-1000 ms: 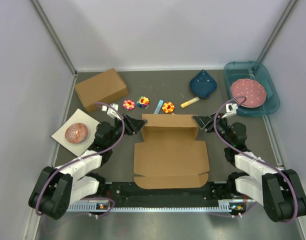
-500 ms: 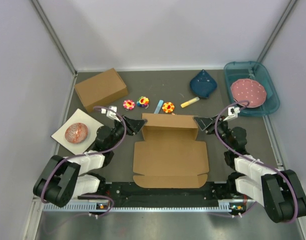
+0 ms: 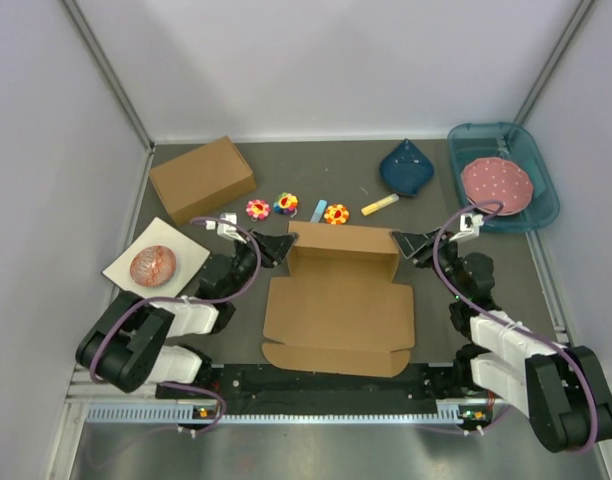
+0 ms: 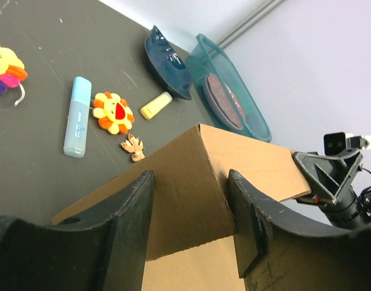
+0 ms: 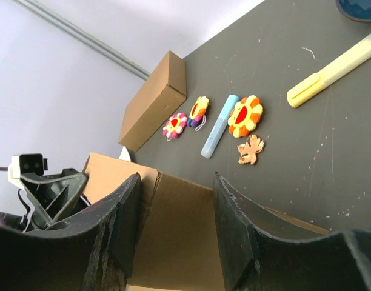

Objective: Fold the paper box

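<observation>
paper box (image 3: 338, 305) lies at the middle of the surface (image 3: 286, 170), between the two arms, with its long axis running from 9 to 3 o'clock. its wide base panel is flat, the back wall at 12 o'clock stands upright, and the front flap at 6 o'clock lies down, not yet folded. left fingers (image 4: 130, 230) are at the wall's 9 o'clock end and right fingers (image 5: 237, 236) at its 3 o'clock end. each pair is closed on a corner of the raised cardboard. both are clamped on the board. the arms are about equally near, one to each end. what matters for the next move is that the wall lies straight inward from each pair, so the side flaps could be turned in from 9 and from 3 together. just past the wall toward 12 o'clock lie a blue marker (image 3: 318, 211) and a flower toy (image 3: 336, 214), which a shove on the box might nudge.
</observation>
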`<state>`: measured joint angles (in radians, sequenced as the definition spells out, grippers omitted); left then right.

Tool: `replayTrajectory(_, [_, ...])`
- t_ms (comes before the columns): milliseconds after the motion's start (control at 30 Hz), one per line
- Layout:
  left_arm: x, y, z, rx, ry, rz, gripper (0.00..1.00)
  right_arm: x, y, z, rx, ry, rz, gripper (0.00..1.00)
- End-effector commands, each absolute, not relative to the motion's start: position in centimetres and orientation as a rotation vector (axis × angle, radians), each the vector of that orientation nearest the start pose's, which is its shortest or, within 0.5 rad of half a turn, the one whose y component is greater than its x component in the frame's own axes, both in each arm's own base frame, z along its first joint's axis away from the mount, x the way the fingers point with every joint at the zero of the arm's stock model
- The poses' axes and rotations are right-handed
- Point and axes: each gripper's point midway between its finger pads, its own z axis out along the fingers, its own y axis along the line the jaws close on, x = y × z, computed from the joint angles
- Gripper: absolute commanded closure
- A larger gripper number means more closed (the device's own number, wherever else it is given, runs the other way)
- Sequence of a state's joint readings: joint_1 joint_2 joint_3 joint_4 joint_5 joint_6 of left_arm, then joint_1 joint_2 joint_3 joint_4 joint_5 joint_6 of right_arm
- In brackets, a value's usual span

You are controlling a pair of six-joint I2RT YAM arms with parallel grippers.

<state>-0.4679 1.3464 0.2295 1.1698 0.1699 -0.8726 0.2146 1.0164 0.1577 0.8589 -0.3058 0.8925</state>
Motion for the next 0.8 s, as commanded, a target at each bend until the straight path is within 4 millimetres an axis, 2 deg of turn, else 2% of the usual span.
replayTrajectory(0, [24.3, -22.7, 3.9, -0.137, 2.113, -1.081, 0.65, 22.9, 15.6, 3.7, 0.402, 2.178, 1.056, 0.57])
replayTrajectory(100, [24.2, -22.5, 3.8, -0.132, 2.113, -1.074, 0.65, 23.0, 15.8, 4.1, 0.393, 2.175, 1.065, 0.57])
replayTrajectory(133, [24.3, -22.5, 4.5, -0.126, 2.090, -1.078, 0.64, 23.4, 15.9, 4.8, 0.386, 2.154, 1.070, 0.57])
replayTrajectory(167, [24.2, -22.3, 4.3, -0.130, 2.106, -1.062, 0.62, 23.5, 15.9, 5.3, 0.380, 2.145, 1.072, 0.57])
replayTrajectory(200, [24.8, -22.4, 5.1, -0.129, 2.089, -1.053, 0.60, 23.5, 15.8, 5.5, 0.380, 2.156, 1.064, 0.56])
replayTrajectory(233, [25.1, -22.5, 6.4, -0.115, 2.059, -1.051, 0.55, 24.1, 15.9, 7.1, 0.354, 2.115, 1.066, 0.55])
replayTrajectory(300, [25.7, -22.4, 7.3, -0.112, 2.066, -1.020, 0.49, 24.7, 15.8, 8.6, 0.339, 2.109, 1.038, 0.50])
replayTrajectory(333, [26.0, -22.4, 8.9, -0.099, 2.024, -1.017, 0.43, 25.1, 15.7, 9.7, 0.323, 2.082, 1.025, 0.48])
replayTrajectory(467, [27.1, -21.9, 12.1, -0.101, 1.978, -0.967, 0.32, 25.8, 15.3, 12.2, 0.285, 2.065, 0.971, 0.36])
replayTrajectory(500, [27.7, -21.9, 13.4, -0.102, 1.955, -0.956, 0.31, 26.3, 15.1, 13.2, 0.270, 2.045, 0.955, 0.34])
replayTrajectory(567, [28.0, -21.2, 14.4, -0.112, 1.945, -0.911, 0.28, 26.4, 14.8, 13.7, 0.272, 2.044, 0.925, 0.32])
replayTrajectory(600, [28.3, -21.2, 15.5, -0.110, 1.919, -0.906, 0.27, 26.7, 14.7, 14.9, 0.254, 2.016, 0.913, 0.31])
replayTrajectory(667, [28.5, -20.5, 16.8, -0.120, 1.886, -0.875, 0.26, 26.9, 14.2, 15.7, 0.253, 2.011, 0.877, 0.29])
replayTrajectory(700, [28.7, -20.4, 17.8, -0.121, 1.865, -0.872, 0.24, 27.1, 14.0, 17.4, 0.231, 1.980, 0.855, 0.28])
replayTrajectory(733, [28.7, -20.1, 19.0, -0.116, 1.836, -0.871, 0.24, 27.4, 13.5, 18.3, 0.233, 1.960, 0.822, 0.27])
replayTrajectory(767, [28.9, -19.4, 19.2, -0.142, 1.836, -0.831, 0.23, 27.2, 13.2, 18.7, 0.232, 1.968, 0.800, 0.26])
